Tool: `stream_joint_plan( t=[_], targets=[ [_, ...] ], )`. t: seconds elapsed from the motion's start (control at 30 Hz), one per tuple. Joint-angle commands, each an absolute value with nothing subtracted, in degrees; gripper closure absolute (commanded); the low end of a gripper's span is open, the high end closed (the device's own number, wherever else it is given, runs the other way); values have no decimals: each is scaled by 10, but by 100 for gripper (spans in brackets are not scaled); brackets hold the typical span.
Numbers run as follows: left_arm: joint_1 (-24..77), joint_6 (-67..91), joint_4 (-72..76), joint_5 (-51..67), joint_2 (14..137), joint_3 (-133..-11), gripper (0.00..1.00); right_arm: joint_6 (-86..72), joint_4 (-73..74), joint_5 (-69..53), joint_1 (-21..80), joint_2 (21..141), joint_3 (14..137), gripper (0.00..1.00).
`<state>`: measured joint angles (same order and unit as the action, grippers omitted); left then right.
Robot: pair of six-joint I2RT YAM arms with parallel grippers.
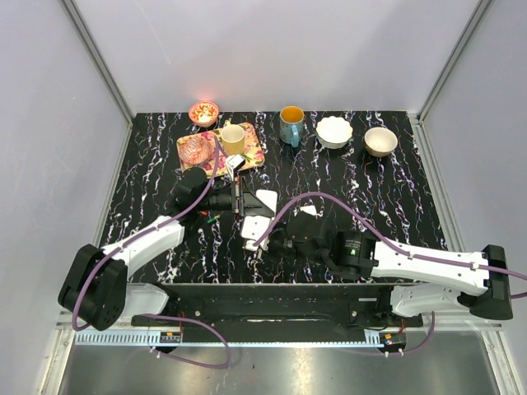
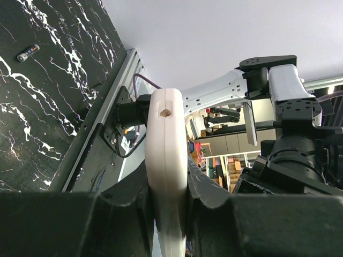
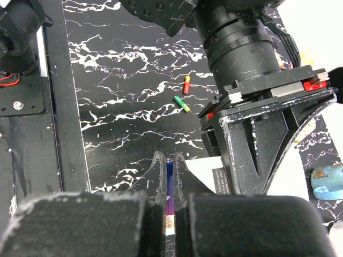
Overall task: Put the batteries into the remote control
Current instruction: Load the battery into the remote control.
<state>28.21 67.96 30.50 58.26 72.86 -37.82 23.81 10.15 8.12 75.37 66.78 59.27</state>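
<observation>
Remote control (image 2: 167, 160), a small flat white plastic handset, is clamped edge-up in the fingers of the left gripper (image 2: 168, 184), left of centre over the black white-veined table (image 1: 428, 197).
Nearest the arm bases, the right gripper (image 3: 168, 157) is closed on a slim purplish cylindrical battery (image 3: 169, 187) lying along its fingers. Beyond it, a short green battery (image 3: 182, 104) and a short red battery (image 3: 187, 84) lie loose on the table, close together but apart. At the far edge stand a teal ceramic mug (image 1: 291, 125) and a white scalloped bowl (image 1: 334, 132).

The top camera looks down from above and behind the arms over the whole bench (image 1: 387, 206). Both wrist cameras sit close and low, each catching part of that marbled surface.
</observation>
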Motion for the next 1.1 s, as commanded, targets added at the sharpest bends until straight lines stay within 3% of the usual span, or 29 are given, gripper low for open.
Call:
stream_joint_plan(
  t=[0.0,0.83,1.07],
  targets=[
    [286,678,324,589,707,-388,100,244,75,99,759,669,592,100],
    [288,681,352,581,695,-381,100,200,204,83,758,681,634,100],
    [288,650,294,569,688,-392,100,187,230,111,759,694,647,100]
  ],
)
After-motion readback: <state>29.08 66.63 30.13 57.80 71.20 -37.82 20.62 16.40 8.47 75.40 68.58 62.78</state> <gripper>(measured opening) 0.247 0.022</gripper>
